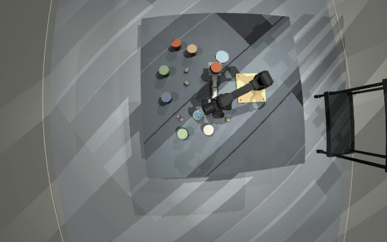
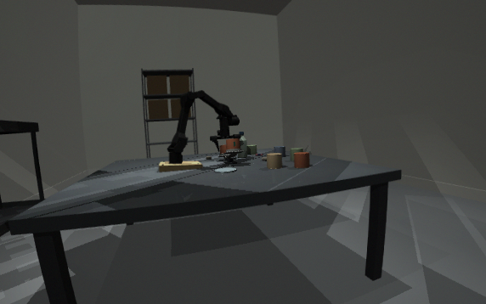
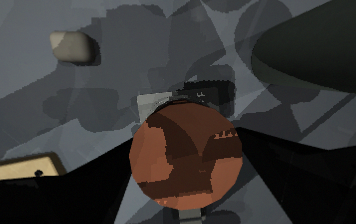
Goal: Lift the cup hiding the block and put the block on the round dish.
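Note:
One orange cup (image 1: 216,67) (image 2: 233,144) stands on the balance's end nearest the round pale dish (image 1: 222,57) (image 2: 225,170). The other orange cup (image 2: 223,149) (image 3: 185,160) stands on the far end, hidden under the arm in the top view. In the exterior view that far end looks lower. The balance beam (image 1: 214,82) (image 3: 190,216) runs between them. My gripper (image 3: 186,136) is open, pointing down at the far cup, with one dark finger on each side of it. Whether the fingers touch it cannot be told. No block is visible. No cup is above the dish.
A bottle (image 1: 197,115) (image 2: 243,146) (image 3: 310,55) stands close beside the gripper. A white cup (image 1: 208,130) and a green cup (image 1: 183,134) stand beyond it. A small stone (image 1: 228,119) (image 3: 74,46) lies nearby. Tan (image 1: 191,49) and red (image 1: 176,44) cups stand left of the dish.

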{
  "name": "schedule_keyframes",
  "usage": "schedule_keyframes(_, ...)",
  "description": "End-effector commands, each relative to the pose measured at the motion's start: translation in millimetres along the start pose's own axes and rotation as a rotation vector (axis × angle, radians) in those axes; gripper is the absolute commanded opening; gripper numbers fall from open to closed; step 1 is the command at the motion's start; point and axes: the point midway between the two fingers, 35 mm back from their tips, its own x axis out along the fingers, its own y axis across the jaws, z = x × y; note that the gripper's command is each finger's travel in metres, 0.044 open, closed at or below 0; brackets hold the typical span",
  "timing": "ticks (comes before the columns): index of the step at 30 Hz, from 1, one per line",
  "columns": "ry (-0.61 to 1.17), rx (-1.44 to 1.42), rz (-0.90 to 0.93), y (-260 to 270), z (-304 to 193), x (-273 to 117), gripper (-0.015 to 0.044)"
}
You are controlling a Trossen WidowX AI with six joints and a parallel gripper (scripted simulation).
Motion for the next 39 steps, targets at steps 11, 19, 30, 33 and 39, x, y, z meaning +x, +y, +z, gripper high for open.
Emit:
schedule_keyframes(11, 0.004, -0.005, 0.016, 3.4, -1.1, 8.5, 0.038)
schedule_keyframes(19, 0.004, -0.005, 0.016, 3.4, -1.1, 8.5, 0.0327)
schedule_keyframes(30, 0.004, -0.005, 0.016, 1.8, -0.2, 1.7, 0.0077)
schedule_keyframes(33, 0.004, -0.005, 0.016, 0.9, 0.2, -2.1, 0.0)
schedule_keyframes(39, 0.004, -0.005, 0.016, -0.6, 1.0, -9.8, 0.0)
